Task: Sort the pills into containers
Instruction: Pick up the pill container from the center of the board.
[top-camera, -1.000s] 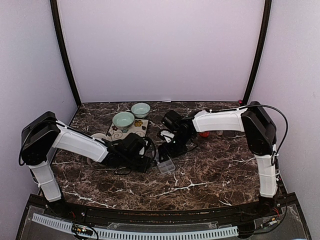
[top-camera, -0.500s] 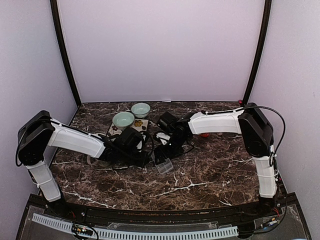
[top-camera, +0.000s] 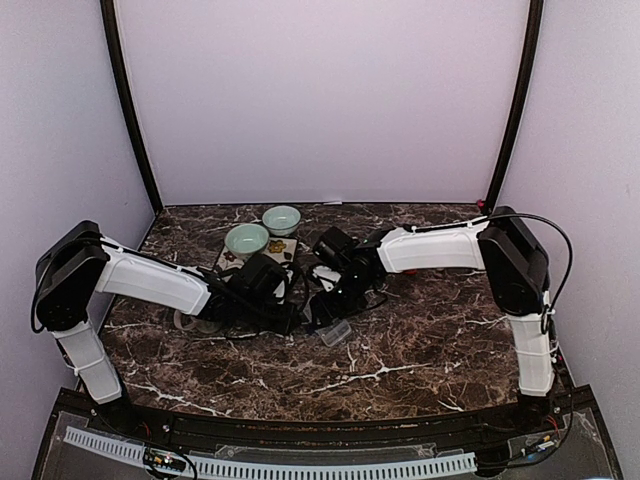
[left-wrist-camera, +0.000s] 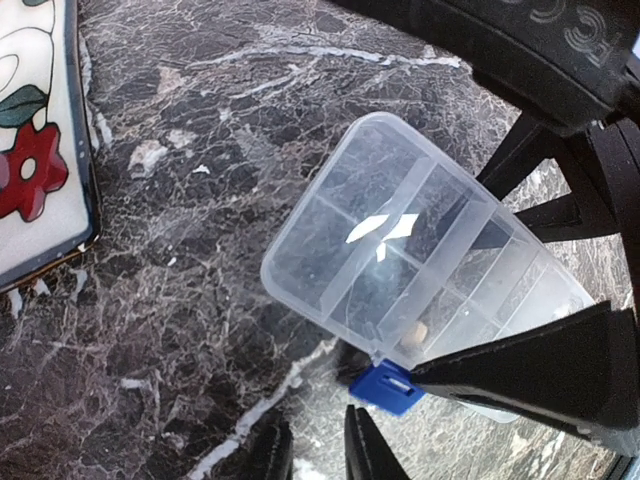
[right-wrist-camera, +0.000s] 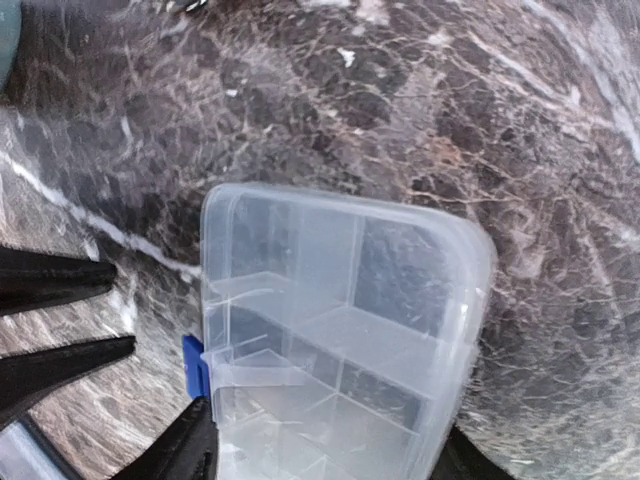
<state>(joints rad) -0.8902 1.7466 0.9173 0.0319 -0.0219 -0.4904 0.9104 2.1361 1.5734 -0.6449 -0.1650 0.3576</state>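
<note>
the left gripper (left-wrist-camera: 316, 442) hovers low over the dark marble table (top-camera: 430, 340), its two slim fingertips (left-wrist-camera: 362, 445) parted by a narrow gap with nothing between them. just past those tips sits the blue latch (left-wrist-camera: 385, 388) of the clear organiser box (left-wrist-camera: 420, 265), which lies flat on the table at the middle, between the two arms. the latch is on the side of the box that faces the left gripper, near it but apart from the fingertips.

the right gripper (right-wrist-camera: 322, 455) reaches in from the opposite side and straddles the box, one black finger (right-wrist-camera: 175, 450) along each long edge. the fingers sit right against the plastic walls in the right wrist view, yet whether they press on the box or only frame it cannot be told.

the box's lid is closed and its grid of small cells (right-wrist-camera: 300, 250) shows through the plastic. most cells look bare; one cell close to the latch holds a small tan piece (left-wrist-camera: 420, 331), too small to name.

beyond the left gripper, on its far side from the box, the corner of a patterned tile (left-wrist-camera: 30, 150) with a red flower lies on the marble. in the top view two pale green bowls (top-camera: 247, 240) stand at that tile, farther back on the table and well apart from the box.
</note>
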